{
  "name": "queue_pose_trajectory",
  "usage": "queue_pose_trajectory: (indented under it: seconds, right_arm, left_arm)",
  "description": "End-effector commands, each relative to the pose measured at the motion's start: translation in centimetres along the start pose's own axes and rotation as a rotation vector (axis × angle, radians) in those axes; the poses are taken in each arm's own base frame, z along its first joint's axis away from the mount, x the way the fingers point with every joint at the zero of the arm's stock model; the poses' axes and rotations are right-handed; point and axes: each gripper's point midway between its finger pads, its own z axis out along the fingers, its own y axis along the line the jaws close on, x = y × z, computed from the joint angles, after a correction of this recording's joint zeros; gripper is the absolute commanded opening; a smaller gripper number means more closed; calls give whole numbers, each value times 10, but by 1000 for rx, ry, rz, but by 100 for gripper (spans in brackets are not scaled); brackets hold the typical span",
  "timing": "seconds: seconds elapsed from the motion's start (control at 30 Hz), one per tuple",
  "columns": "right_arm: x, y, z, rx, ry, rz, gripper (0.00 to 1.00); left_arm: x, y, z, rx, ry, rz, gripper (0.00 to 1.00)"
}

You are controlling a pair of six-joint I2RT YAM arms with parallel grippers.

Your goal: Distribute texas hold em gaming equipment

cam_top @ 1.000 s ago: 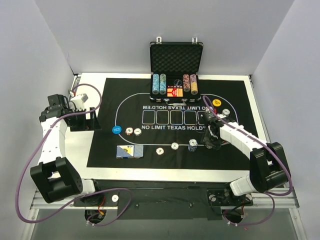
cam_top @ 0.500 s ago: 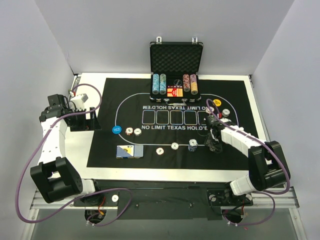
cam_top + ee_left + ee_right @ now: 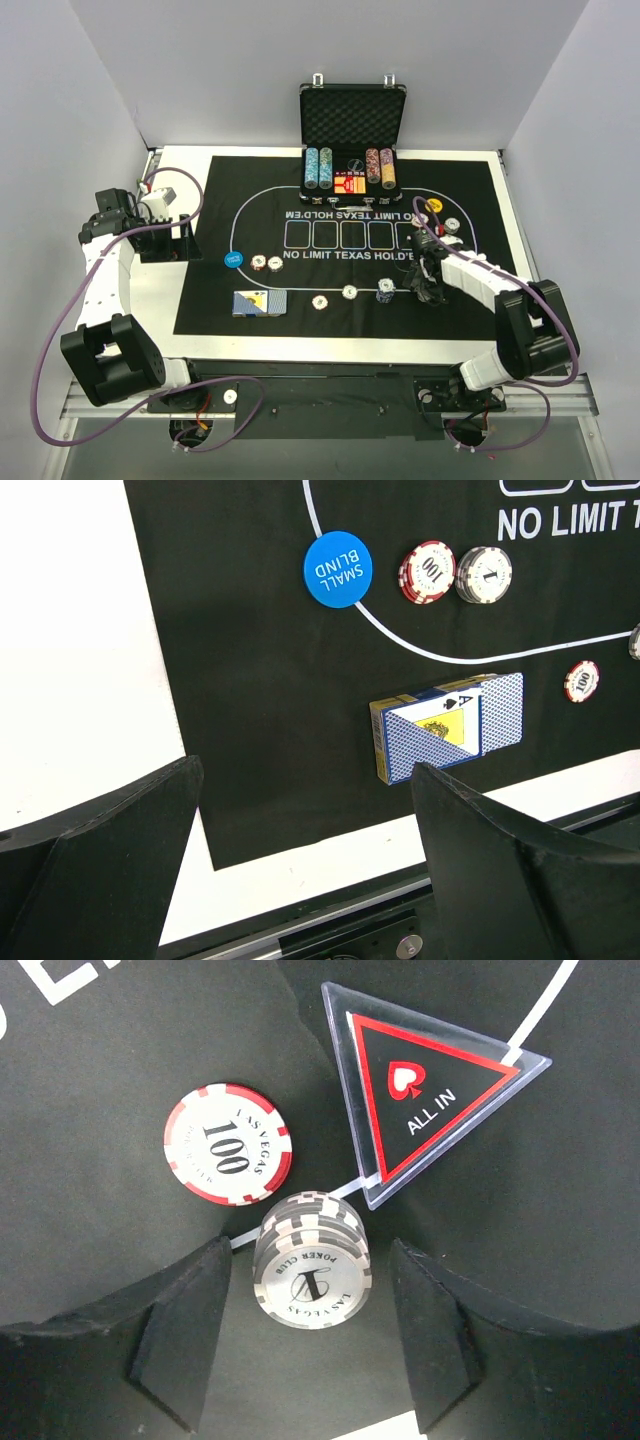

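Worktop: black mat (image 3: 200,300) covered most of it. Open case (image 3: 352,110) stood at the far edge, centre, with chip columns (image 3: 318,167) in its tray.

Right arm reached onto the right half of the mat, nearer the near edge than the far. Right gripper (image 3: 428,288) pointed down at the mat, released and grasping nothing. Left arm was folded back at the left edge, off the mat. Left gripper (image 3: 305,780) was also spread and empty.

Deck (image 3: 445,725) lay flat toward the near-left corner of the mat, long axis along the near edge, well apart from both grippers. The left arm was the nearer to it.

Key relation, right wrist view: grey stack (image 3: 312,1260) stood upright squarely between the right fingers (image 3: 185,1345). One finger stood on each side with a gap on both, no contact. The stack was round, so it had no long axis to square up to. The closing line ran through its middle, roughly centred.

Neighbours: clear triangle (image 3: 425,1090) marked ALL IN lay beyond the fingertips. Its near corner was just beside the stack; could not tell whether they touched. Red chip (image 3: 228,1143) lay flat beyond the tips on the other side, just beside the stack, apparently apart.

Judgement: the stack was the right arm's to take. A straight close, perhaps after a small drop, looked enough, with no turn of the wrist needed.
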Motion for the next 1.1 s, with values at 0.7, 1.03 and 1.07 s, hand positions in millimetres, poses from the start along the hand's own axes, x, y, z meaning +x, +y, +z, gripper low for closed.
queue_pose_trajectory:
  seconds: [0.7,1.03,1.07]
  right_arm:
    - [-1,91,-109,-210,-129,-336,75]
    - [24,91,-86,-160,-62,-411,71]
    - [24,92,-84,-157,-61,-413,70]
  left_arm:
    - [-9,-3,-5,4,-52,8,97]
    - [-4,-5,-2,19,-49,-4,97]
    - [-4,-5,-2,22,-48,-7,97]
